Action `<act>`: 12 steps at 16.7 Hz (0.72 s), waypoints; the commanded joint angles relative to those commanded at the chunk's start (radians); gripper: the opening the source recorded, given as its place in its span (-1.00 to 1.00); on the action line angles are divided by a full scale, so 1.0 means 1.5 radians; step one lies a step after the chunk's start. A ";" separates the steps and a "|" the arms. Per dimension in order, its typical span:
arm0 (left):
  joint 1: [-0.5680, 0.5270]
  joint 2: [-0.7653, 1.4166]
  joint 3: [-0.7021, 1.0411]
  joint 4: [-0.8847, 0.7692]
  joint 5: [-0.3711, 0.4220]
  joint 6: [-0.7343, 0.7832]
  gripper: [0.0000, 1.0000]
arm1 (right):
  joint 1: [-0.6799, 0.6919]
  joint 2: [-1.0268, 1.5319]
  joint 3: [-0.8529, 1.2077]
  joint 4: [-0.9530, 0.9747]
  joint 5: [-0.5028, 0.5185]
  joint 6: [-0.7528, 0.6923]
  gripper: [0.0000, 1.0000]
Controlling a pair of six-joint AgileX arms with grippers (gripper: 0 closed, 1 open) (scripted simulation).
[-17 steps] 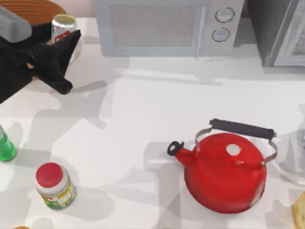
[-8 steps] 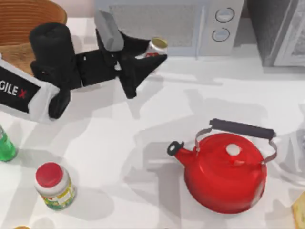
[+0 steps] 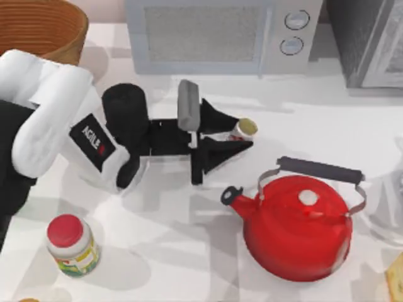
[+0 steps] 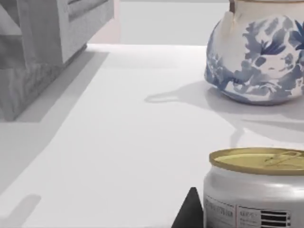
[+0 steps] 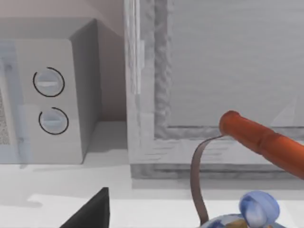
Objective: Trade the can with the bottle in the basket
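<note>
Left tool reaches out over the middle of the tabletop, just left of and beyond the red kettle, its fingers clamped on the can — gold top seen between the dark finger tips from above. In the left wrist view the can sits close to the camera, upright, one finger tip beside its wall.

The basket stands at the far left corner, well apart from the can. Red-lidded jar at near left; microwave along the far edge. A blue-and-white teapot stands farther off in the left wrist view.

Handling, judged: the can looks light and stiff, with a smooth painted wall — likely slippery, and thin enough to dent under hard squeeze. Best hold is across the mid wall, below the top rim, kept upright.

Right tool: fingers' state cannot be told; one dark finger shows near the teapot's handle.
</note>
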 joint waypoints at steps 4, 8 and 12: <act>-0.007 0.022 0.011 0.012 0.012 0.000 -1.00 | 0.000 0.000 0.000 0.000 0.000 0.000 1.00; -0.007 0.022 0.011 0.012 0.012 0.000 -0.85 | 0.000 0.000 0.000 0.000 0.000 0.000 1.00; -0.007 0.022 0.011 0.012 0.012 0.000 -0.25 | 0.000 0.000 0.000 0.000 0.000 0.000 1.00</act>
